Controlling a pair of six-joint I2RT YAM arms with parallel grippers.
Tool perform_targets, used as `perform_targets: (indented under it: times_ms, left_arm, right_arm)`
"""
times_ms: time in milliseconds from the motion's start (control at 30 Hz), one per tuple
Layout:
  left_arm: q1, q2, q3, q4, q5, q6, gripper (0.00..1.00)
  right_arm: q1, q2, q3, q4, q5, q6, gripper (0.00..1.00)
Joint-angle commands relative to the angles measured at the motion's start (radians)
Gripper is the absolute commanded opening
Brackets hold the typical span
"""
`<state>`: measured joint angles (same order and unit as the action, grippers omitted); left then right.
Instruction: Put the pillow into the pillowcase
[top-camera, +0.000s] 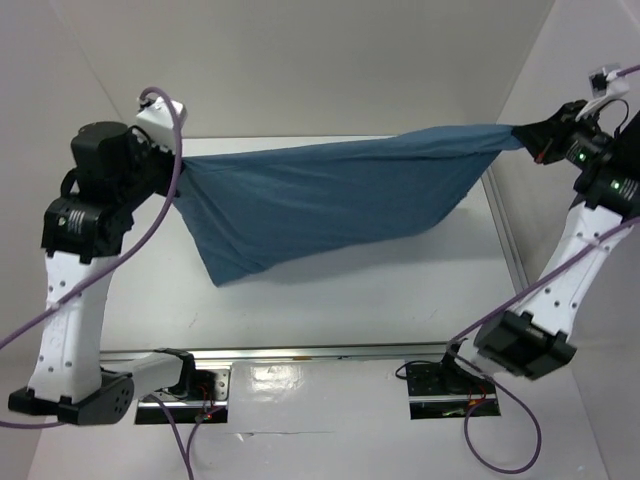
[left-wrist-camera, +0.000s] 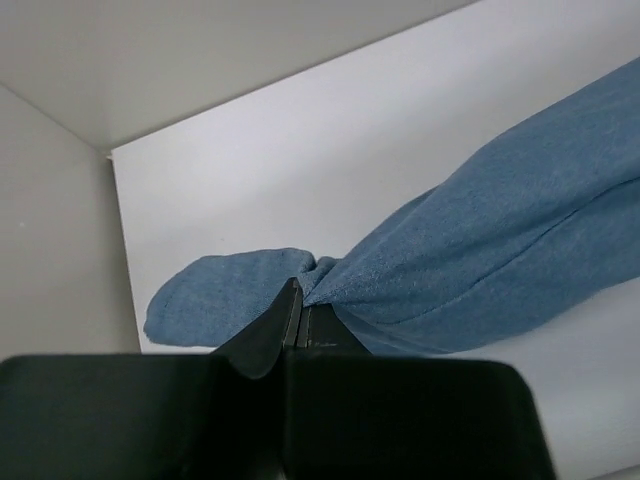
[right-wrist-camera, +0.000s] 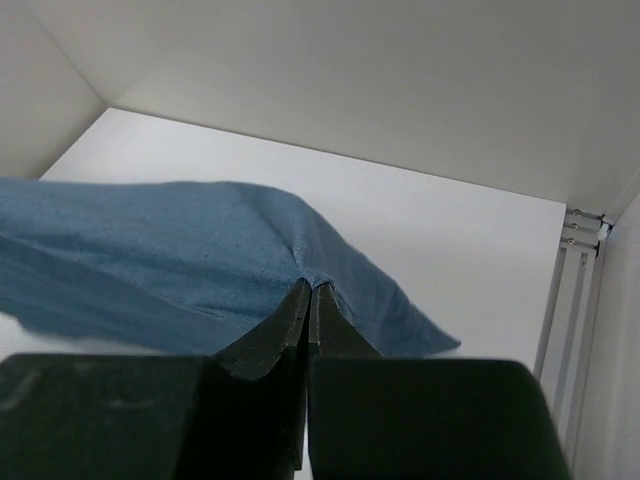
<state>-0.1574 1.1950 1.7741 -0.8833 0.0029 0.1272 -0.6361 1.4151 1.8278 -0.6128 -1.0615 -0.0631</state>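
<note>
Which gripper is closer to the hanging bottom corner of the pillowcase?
Left. The left gripper pinches the pillowcase just above that corner; the right gripper pinches the far opposite end.

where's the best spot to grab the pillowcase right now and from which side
Probably take the pillowcase at its drooping lower corner, coming from the near side. Its top edge is strung taut between the left gripper and right gripper, both shut on it; that corner hangs loose.

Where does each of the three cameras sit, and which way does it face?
Top external: above and behind the arms, facing down at the table; both arms show, the pillowcase strung between them.
Left wrist: on the left arm, facing along the left gripper, shut on it.
Right wrist: likewise, right gripper.
Shared: the pillowcase.
</note>
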Motion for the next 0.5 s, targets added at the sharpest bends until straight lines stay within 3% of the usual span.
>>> perform_targets:
  times_ms: [0,467]
  left_arm:
    - [0.016,-0.087,0.001,0.067,-0.081,-0.012,0.0]
    - [0.016,-0.097,0.048,0.07,-0.093,-0.012,0.0]
  right_arm:
    - [-0.013,-0.187,-0.103,0.096,-0.054,-0.073,0.0]
    - [-0.013,-0.308,-0.174,0.18,0.08,0.002,0.0]
